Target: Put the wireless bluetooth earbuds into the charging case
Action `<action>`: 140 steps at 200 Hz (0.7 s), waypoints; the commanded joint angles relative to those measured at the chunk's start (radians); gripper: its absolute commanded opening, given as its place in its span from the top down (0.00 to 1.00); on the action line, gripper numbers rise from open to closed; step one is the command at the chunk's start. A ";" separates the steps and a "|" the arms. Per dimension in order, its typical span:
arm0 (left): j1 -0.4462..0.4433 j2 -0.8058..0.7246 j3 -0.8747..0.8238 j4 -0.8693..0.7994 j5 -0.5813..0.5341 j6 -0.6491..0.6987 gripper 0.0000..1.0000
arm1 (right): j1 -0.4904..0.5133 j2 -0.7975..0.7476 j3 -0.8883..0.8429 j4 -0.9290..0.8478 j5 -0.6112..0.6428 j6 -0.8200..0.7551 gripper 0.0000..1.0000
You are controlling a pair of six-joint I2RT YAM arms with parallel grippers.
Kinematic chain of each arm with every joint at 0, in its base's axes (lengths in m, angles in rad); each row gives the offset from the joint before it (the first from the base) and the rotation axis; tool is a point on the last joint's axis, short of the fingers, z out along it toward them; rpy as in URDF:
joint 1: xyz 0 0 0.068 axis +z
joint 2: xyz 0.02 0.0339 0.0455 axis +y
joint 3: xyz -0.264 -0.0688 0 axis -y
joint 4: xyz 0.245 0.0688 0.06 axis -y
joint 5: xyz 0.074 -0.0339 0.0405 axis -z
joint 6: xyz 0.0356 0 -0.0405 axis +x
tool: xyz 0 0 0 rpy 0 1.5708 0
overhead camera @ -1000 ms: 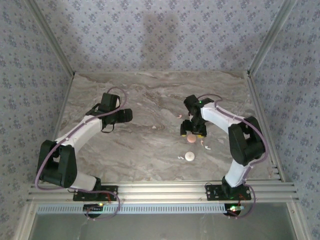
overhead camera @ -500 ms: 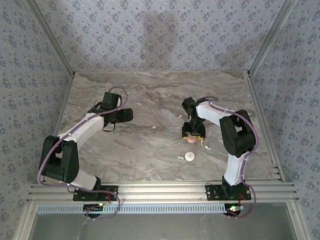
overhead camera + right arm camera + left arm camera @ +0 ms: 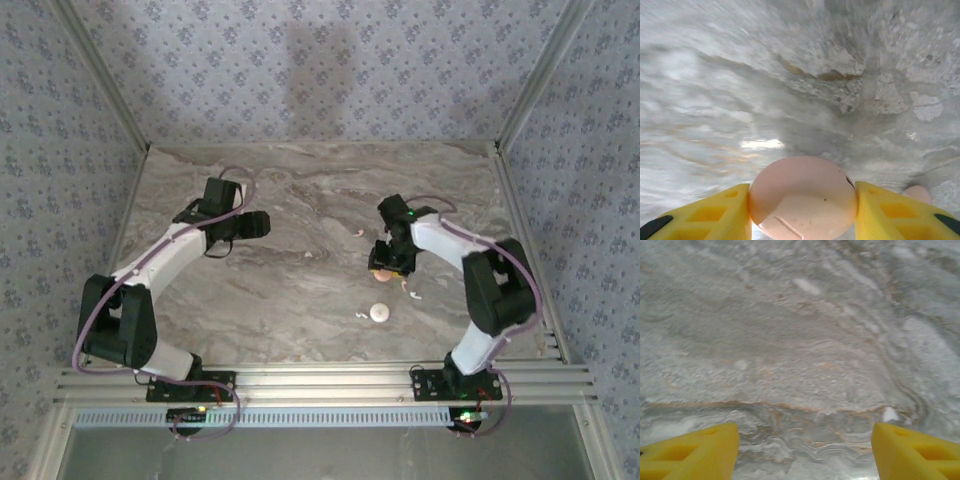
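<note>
A round pink charging case (image 3: 802, 197) sits between the yellow fingers (image 3: 715, 215) of my right gripper (image 3: 802, 207), which touch it on both sides. From above, that gripper (image 3: 385, 268) and the pink case (image 3: 381, 275) are right of the table's middle. A round white charging case (image 3: 380, 312) lies nearer the front. Tiny white earbuds lie loose on the marble: one (image 3: 362, 316) left of the white case, one (image 3: 410, 292) right of the pink case, one (image 3: 358, 232) further back. My left gripper (image 3: 262, 226) is open over bare marble, with nothing between its fingers (image 3: 695, 452).
The marble table (image 3: 300, 300) is walled by patterned panels on three sides and has an aluminium rail (image 3: 320, 385) along the front. A small white speck (image 3: 888, 414) lies by my left gripper's right finger. From above, this speck (image 3: 308, 256) lies mid-table.
My right gripper's fingers have come together onto the pink case, and its wrist has shifted slightly right. The left gripper has narrowed somewhat and moved a little further back.
</note>
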 commanded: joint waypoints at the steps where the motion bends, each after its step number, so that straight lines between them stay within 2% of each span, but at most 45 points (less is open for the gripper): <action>1: -0.029 -0.090 0.022 0.095 0.128 0.064 0.32 | -0.015 -0.139 -0.060 0.273 -0.140 0.143 0.52; 25: -0.086 -0.170 -0.026 0.234 0.170 0.125 0.33 | -0.010 -0.224 -0.113 0.482 -0.240 0.271 0.52; 48: -0.147 -0.237 -0.131 0.436 0.233 0.214 0.40 | 0.020 -0.259 -0.111 0.578 -0.279 0.342 0.52; 80: -0.231 -0.324 -0.293 0.715 0.274 0.330 0.41 | 0.051 -0.283 -0.118 0.733 -0.316 0.448 0.51; 110: -0.289 -0.320 -0.296 0.697 0.290 0.430 0.45 | 0.083 -0.282 -0.119 0.861 -0.337 0.537 0.51; 140: -0.309 -0.297 -0.299 0.748 0.264 0.426 0.46 | 0.118 -0.295 -0.117 0.918 -0.339 0.579 0.51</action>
